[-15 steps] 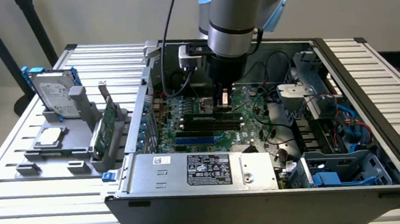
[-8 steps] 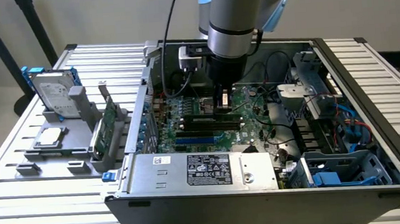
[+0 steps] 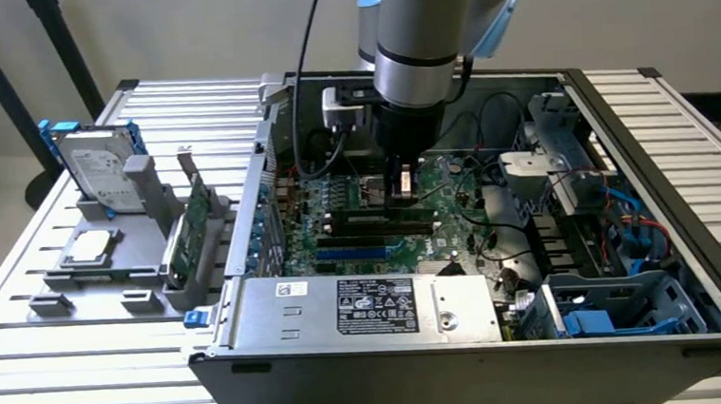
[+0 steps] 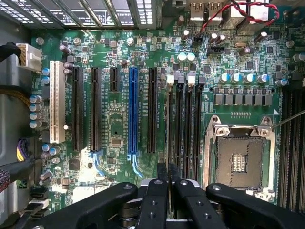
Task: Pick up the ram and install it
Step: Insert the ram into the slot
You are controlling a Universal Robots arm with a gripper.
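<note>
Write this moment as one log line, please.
arm: inside open computer case | gripper: shut, above memory slots | held item: cannot tell

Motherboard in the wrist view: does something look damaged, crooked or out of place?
Nothing looks damaged or crooked. The one odd thing is the CPU socket beside the memory slots: it stands empty, its contacts bare. The expansion slots look straight.
</note>
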